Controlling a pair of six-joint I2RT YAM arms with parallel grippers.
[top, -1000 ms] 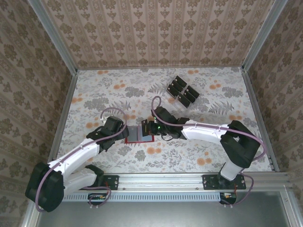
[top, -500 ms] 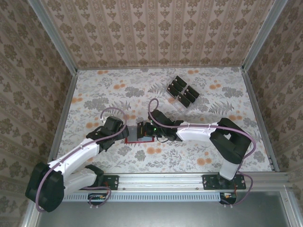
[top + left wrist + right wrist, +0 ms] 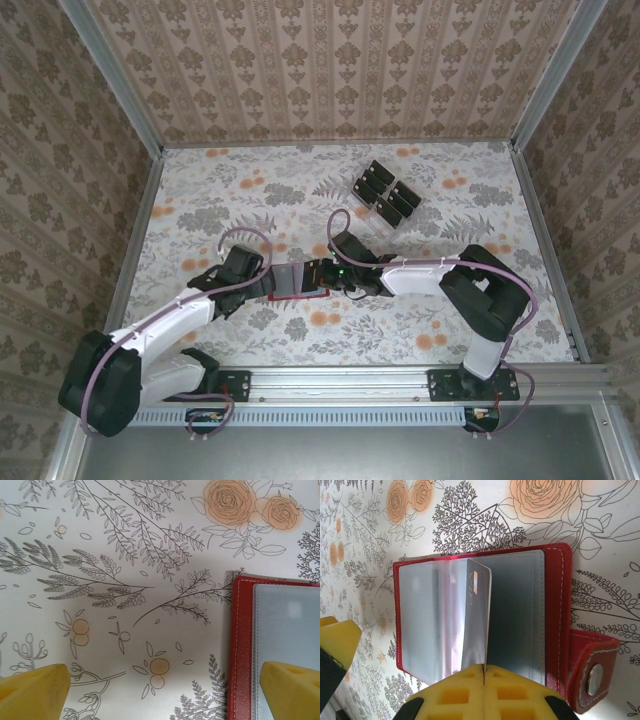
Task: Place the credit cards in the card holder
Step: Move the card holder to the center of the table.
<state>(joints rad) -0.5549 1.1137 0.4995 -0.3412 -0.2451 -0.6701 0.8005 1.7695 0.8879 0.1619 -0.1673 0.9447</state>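
Currently right end effector (image 3: pixel 484 668) is pinching a credit card over the open card holder (image 3: pixel 555 595) on the desk (image 3: pixel 125 555), left end effector (image 3: pixel 165 687) gaping wide alongside; the held card likely needs sliding into a sleeve next.

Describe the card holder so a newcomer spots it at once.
On the floral table, look near the front middle, between the left gripper and right gripper. The card holder lies open there: a small red wallet with grey sleeves and a snap tab. Unlike the clear rack of black cards farther back, it is red and flat.
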